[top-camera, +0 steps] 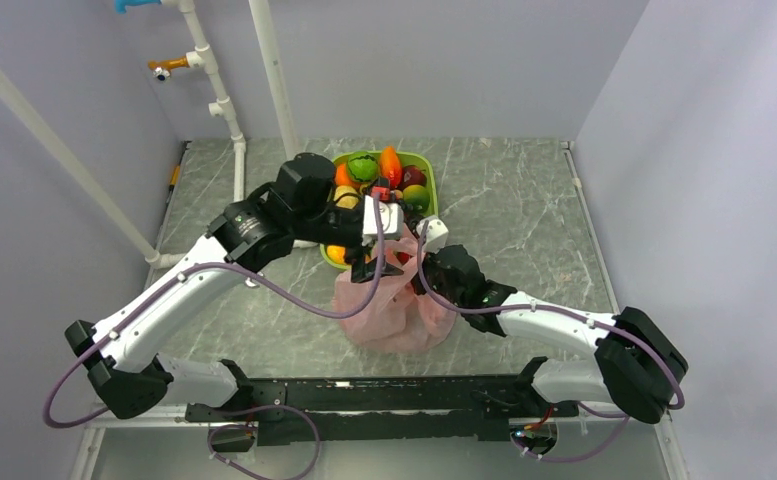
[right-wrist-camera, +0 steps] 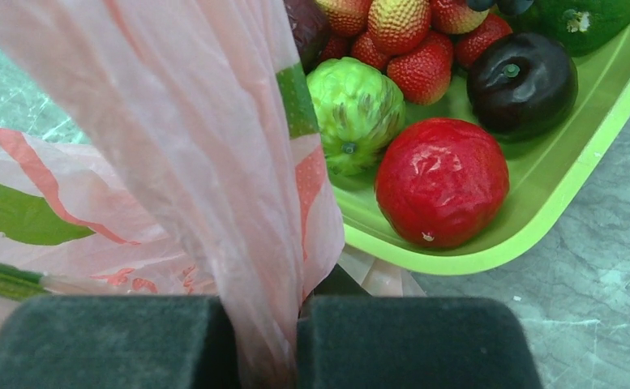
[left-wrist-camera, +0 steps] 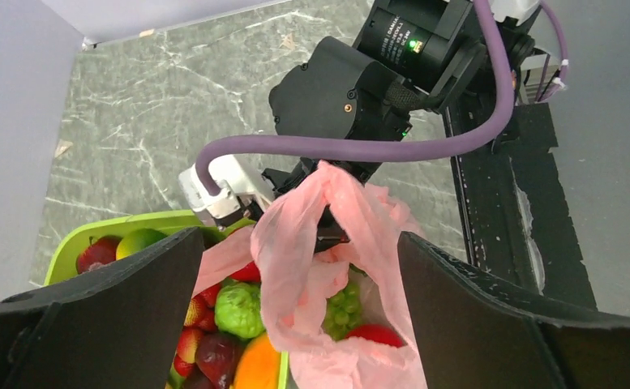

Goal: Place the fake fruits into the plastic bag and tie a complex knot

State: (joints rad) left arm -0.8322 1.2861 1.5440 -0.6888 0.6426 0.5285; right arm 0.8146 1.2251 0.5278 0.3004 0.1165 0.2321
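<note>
The pink plastic bag (top-camera: 394,310) stands on the table just in front of the tray. My right gripper (right-wrist-camera: 267,328) is shut on a stretched handle loop of the plastic bag (right-wrist-camera: 214,146) and holds it up. My left gripper (left-wrist-camera: 299,243) is open wide above the bag mouth, and the lifted loop (left-wrist-camera: 295,243) hangs between its fingers (left-wrist-camera: 100,316) without being pinched. Inside the bag lie green grapes (left-wrist-camera: 344,308) and a red fruit (left-wrist-camera: 374,334). More fake fruits stay in the tray: a red apple (right-wrist-camera: 441,182), a dark plum (right-wrist-camera: 522,85) and a bumpy green fruit (right-wrist-camera: 356,109). A knot is not in view.
The lime-green tray (top-camera: 426,165) of fruit sits at the back centre, touching the bag. White pipes (top-camera: 219,100) run along the back left wall. Grey walls close in both sides. A black rail (top-camera: 364,400) holds the arm bases at the near edge.
</note>
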